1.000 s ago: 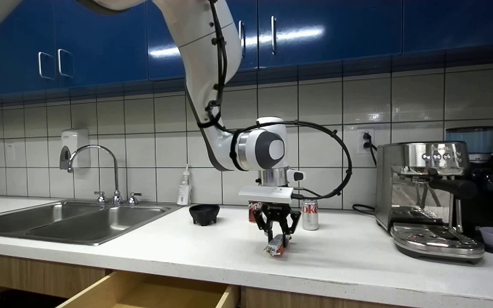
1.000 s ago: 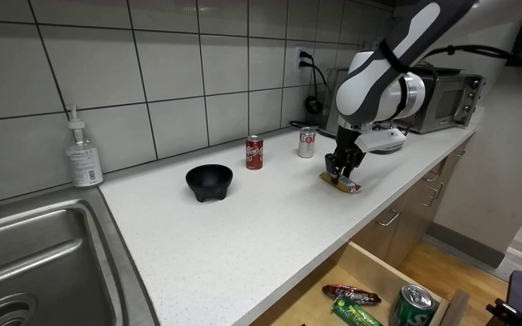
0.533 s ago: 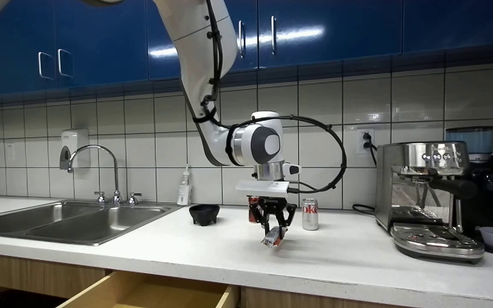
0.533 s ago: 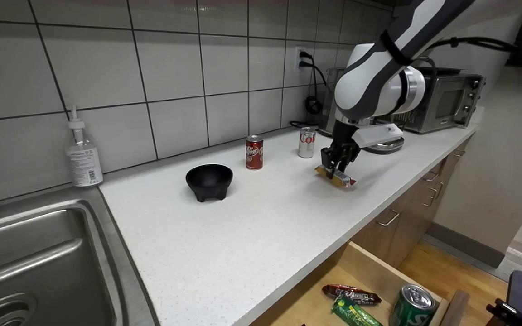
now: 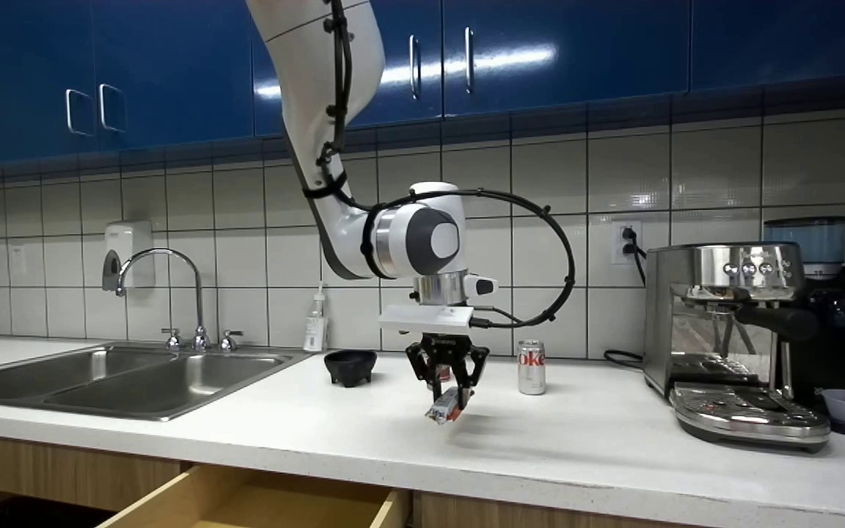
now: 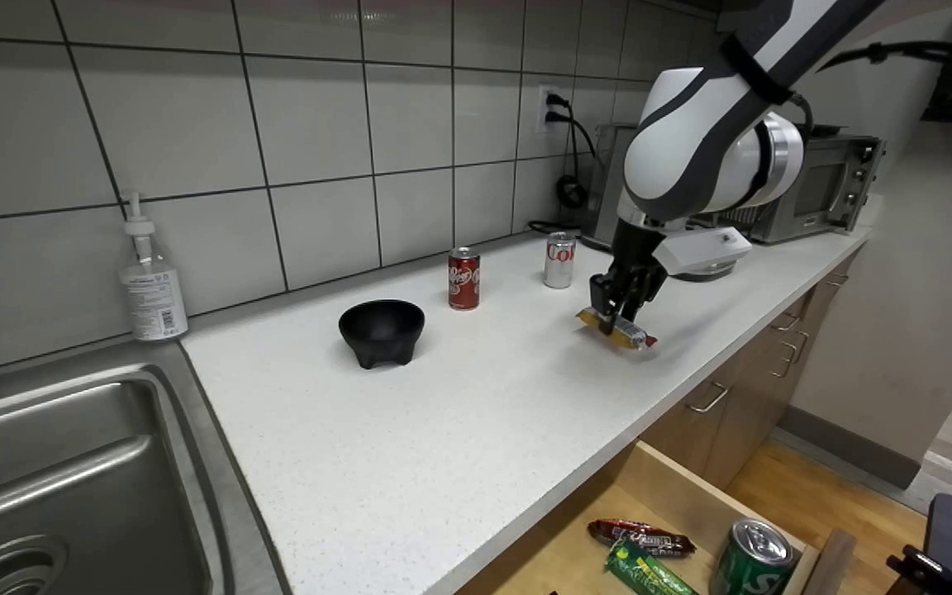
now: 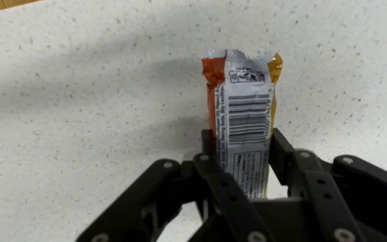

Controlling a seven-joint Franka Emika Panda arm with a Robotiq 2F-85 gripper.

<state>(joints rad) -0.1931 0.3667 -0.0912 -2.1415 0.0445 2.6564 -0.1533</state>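
Free counter (image 5: 364, 425) before bowl (image 5: 350, 368), cans (image 5: 532, 369) behind hand (image 5: 451, 398)

We get moderate indoor light; glare (image 5: 514, 59) streaks the blue cabinets (image 5: 569, 29), and the upper wall tiles (image 5: 551, 125) go dim in both exterior views. Wrist view: we note soft-edged shadows (image 7: 190, 131) left of the wrapped bar (image 7: 247, 87), barcode (image 7: 249, 119) crisp enough, tiny top print (image 7: 244, 69) mushy, gripper (image 7: 242, 141) nearly black.

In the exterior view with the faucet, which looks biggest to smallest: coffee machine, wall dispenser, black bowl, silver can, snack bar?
Largest to smallest:
coffee machine
wall dispenser
black bowl and silver can: too alike to rank
snack bar
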